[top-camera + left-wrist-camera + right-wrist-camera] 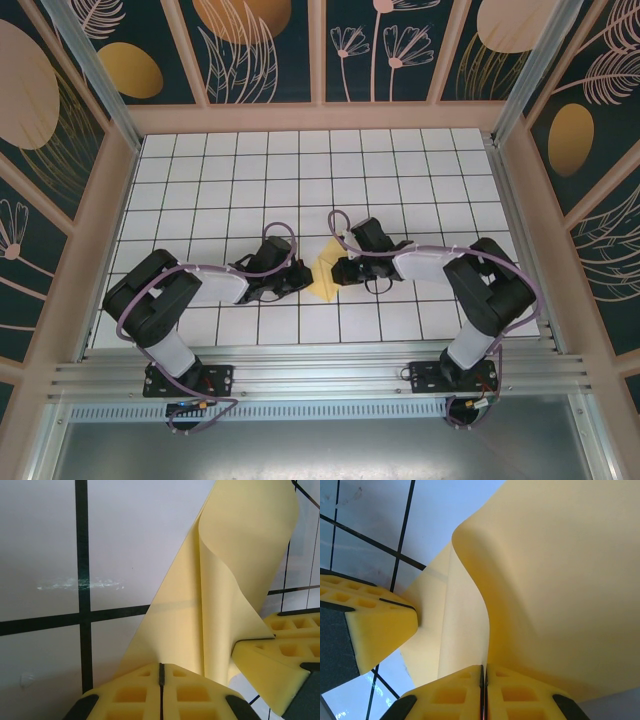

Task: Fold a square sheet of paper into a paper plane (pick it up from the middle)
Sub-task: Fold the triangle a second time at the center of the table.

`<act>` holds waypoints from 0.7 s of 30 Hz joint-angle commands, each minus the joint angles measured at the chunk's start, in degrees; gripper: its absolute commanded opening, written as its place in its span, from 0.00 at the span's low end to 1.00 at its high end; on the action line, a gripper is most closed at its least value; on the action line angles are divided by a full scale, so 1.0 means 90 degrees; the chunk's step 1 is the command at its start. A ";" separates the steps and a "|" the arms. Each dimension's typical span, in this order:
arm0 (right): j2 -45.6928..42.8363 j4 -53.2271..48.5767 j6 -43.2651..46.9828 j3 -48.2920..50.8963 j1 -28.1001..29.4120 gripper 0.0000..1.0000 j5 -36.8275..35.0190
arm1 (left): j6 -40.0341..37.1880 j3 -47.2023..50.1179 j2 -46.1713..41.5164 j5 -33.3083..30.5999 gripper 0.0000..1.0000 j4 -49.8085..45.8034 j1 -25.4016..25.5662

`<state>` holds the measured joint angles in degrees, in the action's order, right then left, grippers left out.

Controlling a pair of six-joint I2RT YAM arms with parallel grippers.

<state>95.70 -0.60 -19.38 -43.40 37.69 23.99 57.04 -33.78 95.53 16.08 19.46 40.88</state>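
Pale-yellow thin square sheet of paper [325, 278], curling up on the white gridded table [300, 170] between the arms, is clamped in the closed jaws of both left gripper [160, 667] and right gripper [483, 669], so any uneven pull apart could tear it or skew the crease.

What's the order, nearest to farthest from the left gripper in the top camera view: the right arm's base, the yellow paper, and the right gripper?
From the left gripper:
1. yellow paper, pinched at its fingertips, just to its right.
2. right gripper, on the paper's other side.
3. right arm's base, at the near edge, far right.
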 commanded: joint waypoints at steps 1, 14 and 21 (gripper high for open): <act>0.0090 -0.0120 0.0200 -0.0197 -0.0076 0.11 0.0062 | -0.0172 0.0004 0.0263 -0.0233 0.06 -0.0557 0.0025; 0.0019 -0.0245 0.0144 -0.0179 -0.0108 0.12 -0.0116 | -0.0185 0.0012 0.0255 -0.0243 0.06 -0.0587 0.0027; 0.0060 -0.0151 0.0109 -0.0119 -0.0106 0.12 -0.0165 | -0.0204 -0.0018 0.0256 -0.0233 0.06 -0.0602 0.0026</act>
<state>95.79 -1.54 -18.72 -43.70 37.10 23.59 56.99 -34.00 95.64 16.05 19.27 40.88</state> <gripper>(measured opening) 0.118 0.067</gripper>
